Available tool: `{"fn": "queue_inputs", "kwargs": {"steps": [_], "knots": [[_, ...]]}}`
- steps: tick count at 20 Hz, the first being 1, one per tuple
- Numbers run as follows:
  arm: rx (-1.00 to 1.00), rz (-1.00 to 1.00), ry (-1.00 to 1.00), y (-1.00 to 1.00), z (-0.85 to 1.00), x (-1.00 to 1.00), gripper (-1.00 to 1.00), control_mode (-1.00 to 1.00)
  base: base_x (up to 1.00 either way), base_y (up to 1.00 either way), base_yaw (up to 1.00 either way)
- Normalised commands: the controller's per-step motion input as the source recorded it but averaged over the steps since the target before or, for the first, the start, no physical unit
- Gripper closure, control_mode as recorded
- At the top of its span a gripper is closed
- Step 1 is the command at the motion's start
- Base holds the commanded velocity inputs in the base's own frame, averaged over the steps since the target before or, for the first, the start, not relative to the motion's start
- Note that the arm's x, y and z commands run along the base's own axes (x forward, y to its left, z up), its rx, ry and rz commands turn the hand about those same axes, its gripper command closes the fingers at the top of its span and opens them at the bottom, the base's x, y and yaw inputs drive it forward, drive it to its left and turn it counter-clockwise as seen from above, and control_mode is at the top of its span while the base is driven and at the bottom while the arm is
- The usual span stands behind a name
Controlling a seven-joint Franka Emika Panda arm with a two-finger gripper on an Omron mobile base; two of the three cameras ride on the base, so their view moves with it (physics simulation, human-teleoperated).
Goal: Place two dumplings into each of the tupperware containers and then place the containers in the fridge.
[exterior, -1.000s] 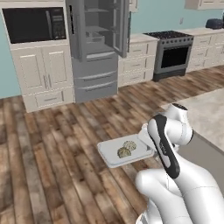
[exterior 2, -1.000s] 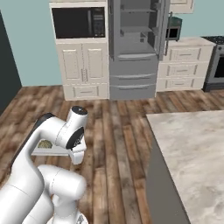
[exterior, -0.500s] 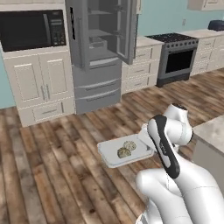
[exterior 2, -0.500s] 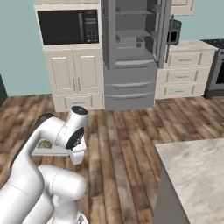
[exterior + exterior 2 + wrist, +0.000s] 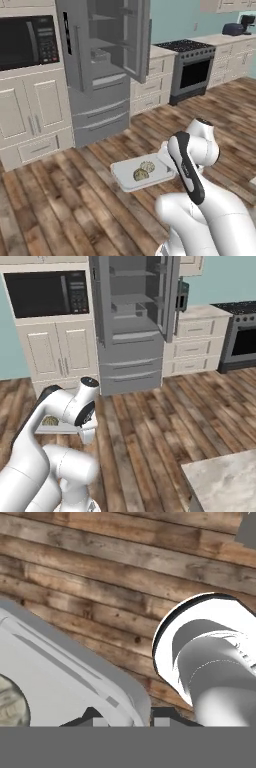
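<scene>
Right, tupperware container (image 5: 131,176) held off floor, clamped at its near rim by gripper (image 5: 129,716), tips pinching either side of rim as far as hand view lets me judge. Two dumplings (image 5: 143,170) sit loose inside, just ahead of tips. Tray looks light, stiff; rim grip at one end, so likely to sag or tip, dumplings may roll. Long axis runs away from gripper, level. Fridge (image 5: 102,65) well ahead, doors open.
</scene>
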Motion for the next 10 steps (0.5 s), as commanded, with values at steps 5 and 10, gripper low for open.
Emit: {"fn": "queue_inputs", "kwargs": {"steps": [5,10], "knots": [[0.00,0.00,0.00,0.00,0.00,0.00,1.00,1.00,1.00,0.00,-0.22],[0.00,0.00,0.00,0.00,0.00,0.00,1.00,1.00,1.00,0.00,-0.20]]}}
